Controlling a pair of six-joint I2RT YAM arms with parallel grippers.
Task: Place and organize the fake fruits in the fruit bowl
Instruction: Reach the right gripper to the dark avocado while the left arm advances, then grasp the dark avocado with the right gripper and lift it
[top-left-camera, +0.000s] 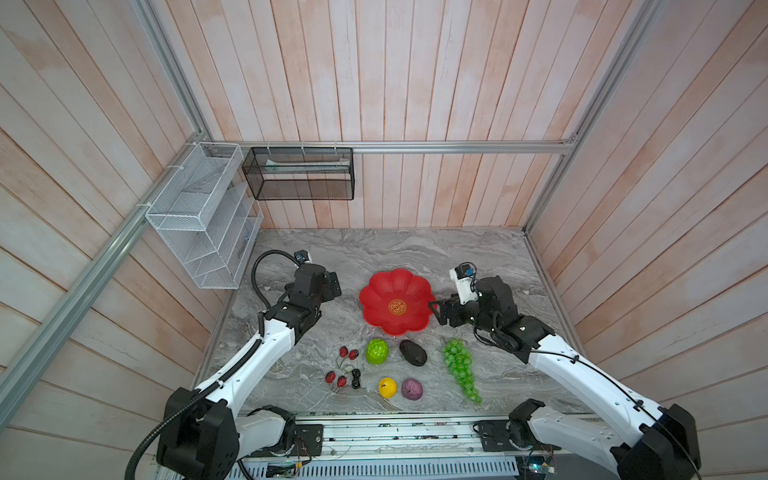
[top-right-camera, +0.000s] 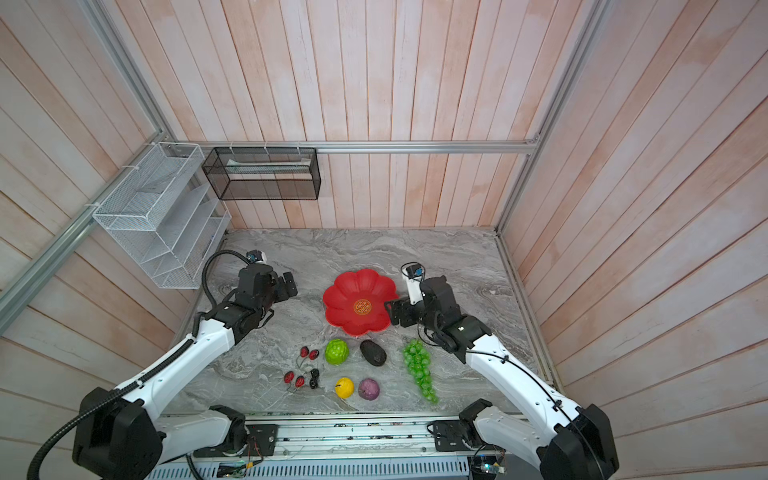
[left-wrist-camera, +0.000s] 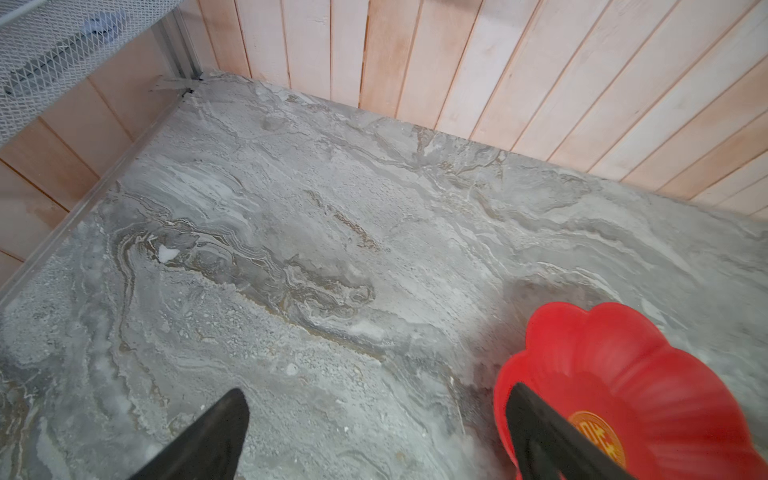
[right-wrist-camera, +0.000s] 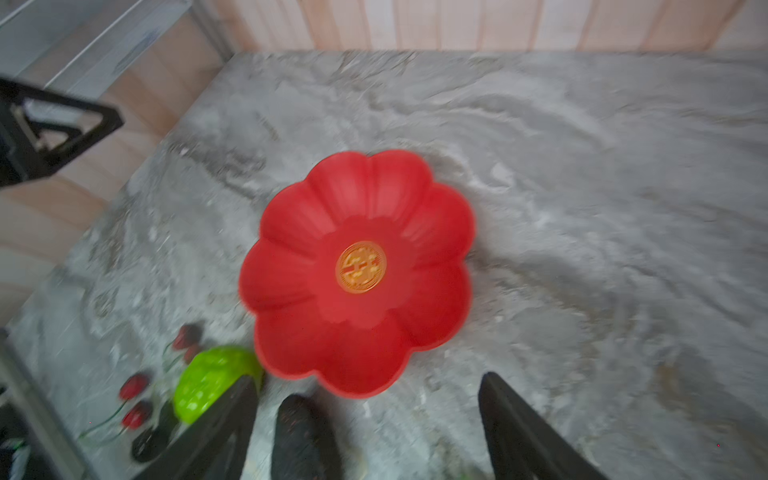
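The red fruit bowl (top-left-camera: 395, 301) (top-right-camera: 360, 302) sits empty mid-table. In front of it on the marble lie a lime-green ball (top-left-camera: 377, 351), a dark avocado (top-left-camera: 413, 352), a green grape bunch (top-left-camera: 459, 368), a lemon (top-left-camera: 387, 387), a purple fruit (top-left-camera: 412, 389), two cherry pairs (top-left-camera: 348, 353) (top-left-camera: 336, 379) and black berries (top-left-camera: 355, 378). My right gripper (top-left-camera: 435, 311) (right-wrist-camera: 369, 378) hovers open at the bowl's right rim; the avocado (right-wrist-camera: 303, 436) shows on the table below it. My left gripper (top-left-camera: 332, 286) (left-wrist-camera: 376, 392) stands open and empty left of the bowl (left-wrist-camera: 623, 365).
A white wire rack (top-left-camera: 199, 220) hangs on the left wall and a black mesh basket (top-left-camera: 299, 174) on the back wall. Wooden walls close three sides. A metal rail (top-left-camera: 395, 432) runs along the front edge between the arm bases.
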